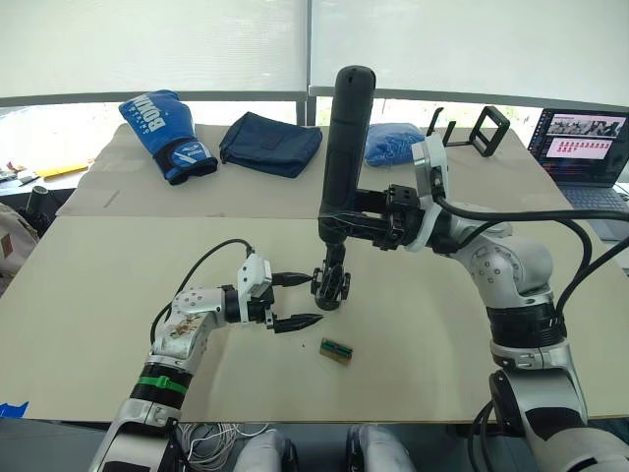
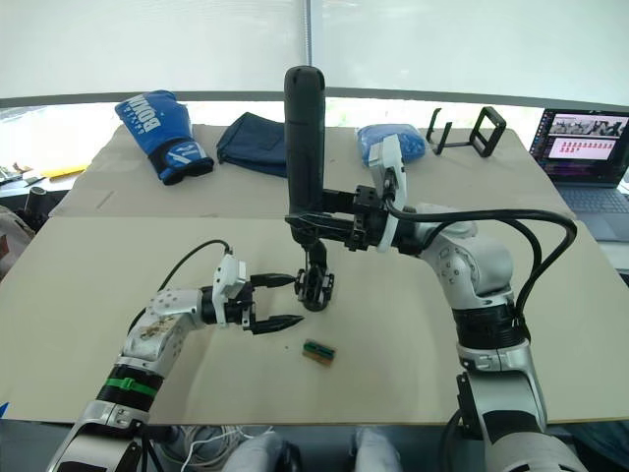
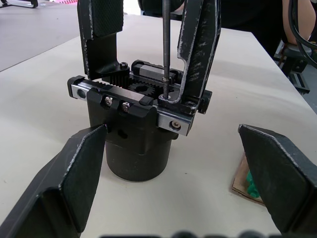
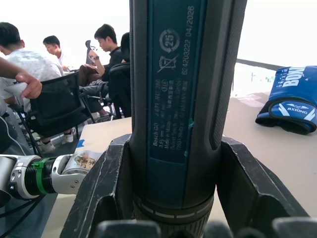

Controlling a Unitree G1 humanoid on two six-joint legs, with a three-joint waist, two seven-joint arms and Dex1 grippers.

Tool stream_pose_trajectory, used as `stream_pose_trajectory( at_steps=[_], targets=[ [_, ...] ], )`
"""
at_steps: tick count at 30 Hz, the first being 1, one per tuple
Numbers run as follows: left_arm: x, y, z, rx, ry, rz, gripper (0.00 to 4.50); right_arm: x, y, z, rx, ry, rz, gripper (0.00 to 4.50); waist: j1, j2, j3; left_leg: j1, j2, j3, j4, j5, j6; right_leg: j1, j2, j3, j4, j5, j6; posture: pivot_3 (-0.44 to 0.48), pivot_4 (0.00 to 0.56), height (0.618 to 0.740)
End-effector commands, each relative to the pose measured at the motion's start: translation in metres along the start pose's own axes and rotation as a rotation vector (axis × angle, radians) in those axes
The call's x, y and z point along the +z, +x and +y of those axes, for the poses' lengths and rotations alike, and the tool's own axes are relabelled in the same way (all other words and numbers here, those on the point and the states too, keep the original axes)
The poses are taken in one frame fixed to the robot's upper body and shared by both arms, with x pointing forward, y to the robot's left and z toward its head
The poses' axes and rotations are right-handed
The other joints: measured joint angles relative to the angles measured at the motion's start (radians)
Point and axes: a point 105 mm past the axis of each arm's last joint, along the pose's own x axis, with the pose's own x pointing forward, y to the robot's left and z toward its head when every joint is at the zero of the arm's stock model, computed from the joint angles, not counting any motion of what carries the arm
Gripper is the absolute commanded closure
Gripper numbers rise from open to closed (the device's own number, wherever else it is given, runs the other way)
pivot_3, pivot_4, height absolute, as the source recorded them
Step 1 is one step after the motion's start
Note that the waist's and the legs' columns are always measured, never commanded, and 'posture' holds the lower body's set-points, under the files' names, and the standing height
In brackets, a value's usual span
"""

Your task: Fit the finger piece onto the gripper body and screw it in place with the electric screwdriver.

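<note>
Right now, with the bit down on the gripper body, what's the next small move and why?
Probably close the left gripper on the gripper body before driving. Its fingers stand open either side of the round base, not touching it, while the right gripper holds the electric screwdriver upright with the bit down at a screw on top. An unheld body could twist.

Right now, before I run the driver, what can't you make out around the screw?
- Screw head: the bit tip of the electric screwdriver covers it in the left wrist view, atop the gripper body.
- Bit seating: too small in the head views.
- Gripper body's far side: hidden behind itself.
- Green-brown block: cut off by the finger on the right in the left wrist view.
</note>
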Motion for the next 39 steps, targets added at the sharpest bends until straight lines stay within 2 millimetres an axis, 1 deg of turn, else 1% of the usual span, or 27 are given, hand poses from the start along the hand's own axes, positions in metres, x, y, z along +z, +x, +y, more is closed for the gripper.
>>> stream_pose_trajectory(
  at_steps=[1,8,19,25,30,39],
  targets=[
    [0.005,0.002,-0.003,-0.010,0.026,-0.023,0.00,0.017,0.006,0.006,0.030,-0.064,-0.042,2.56,0.000,0.000,0.000,0.000,0.000,0.000,0.000,0.000,0.000,0.000,0.000,0.000,0.000,0.000,0.000,0.000,0.150,0.740],
    [0.002,0.003,-0.002,0.005,0.023,-0.003,0.00,0.014,0.008,0.007,0.028,-0.064,-0.039,2.56,0.000,0.000,0.000,0.000,0.000,0.000,0.000,0.000,0.000,0.000,0.000,0.000,0.000,0.000,0.000,0.000,0.150,0.740],
    [-0.015,0.003,0.009,0.069,0.012,0.096,0.00,0.012,0.008,0.007,0.029,-0.067,-0.029,2.56,-0.001,0.000,0.000,0.000,0.000,0.000,0.000,0.000,0.000,0.000,0.000,0.000,0.000,0.000,0.000,0.000,0.150,0.740],
    [-0.018,0.012,0.015,0.065,0.009,0.104,0.00,0.012,0.008,0.008,0.031,-0.067,-0.025,2.56,0.001,0.000,0.000,0.000,0.000,0.000,0.000,0.000,0.000,0.000,0.000,0.000,0.000,0.000,0.000,0.000,0.150,0.740],
    [-0.015,0.022,0.021,0.049,0.020,0.085,0.00,0.012,0.008,0.008,0.032,-0.066,-0.022,2.56,-0.001,0.000,0.000,0.000,0.000,0.000,0.000,0.000,0.000,0.000,0.000,0.000,0.000,0.000,0.000,0.000,0.150,0.740],
    [-0.014,0.035,0.021,-0.026,0.027,0.088,0.00,0.011,0.009,0.007,0.028,-0.067,-0.016,2.56,-0.001,0.000,0.000,0.000,0.000,0.000,0.000,0.000,0.000,0.000,0.000,0.000,0.000,0.000,0.000,0.000,0.150,0.740]
  ],
)
